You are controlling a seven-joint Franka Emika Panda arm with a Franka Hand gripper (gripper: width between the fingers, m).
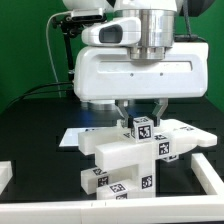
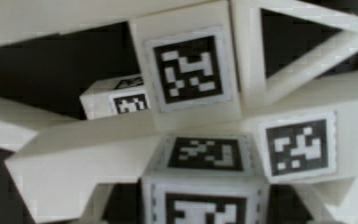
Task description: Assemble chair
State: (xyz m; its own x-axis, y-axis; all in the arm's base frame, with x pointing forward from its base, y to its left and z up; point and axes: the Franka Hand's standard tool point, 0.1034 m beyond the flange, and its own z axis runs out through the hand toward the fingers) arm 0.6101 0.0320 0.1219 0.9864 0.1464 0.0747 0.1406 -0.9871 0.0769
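Note:
The chair is a cluster of chunky white tagged pieces (image 1: 112, 152) on the black table. A small tagged block (image 1: 142, 128) stands upright on top of it. My gripper (image 1: 142, 116) hangs straight over this block, one finger against each side of its top, shut on it. In the wrist view the same block (image 2: 202, 200) sits between my gripper's (image 2: 206, 212) dark fingers. Beyond it lie a tall tagged piece (image 2: 190, 68), a small tagged block (image 2: 123, 100) and slanting white frame bars (image 2: 309, 55). A low tagged piece (image 1: 108, 182) lies in front of the cluster.
The marker board (image 1: 72, 134) lies flat behind the cluster toward the exterior view's left. White rails edge the table at the front (image 1: 90, 212), at the left (image 1: 5, 176) and at the right (image 1: 212, 176). The robot's big white body (image 1: 140, 75) hangs over the parts.

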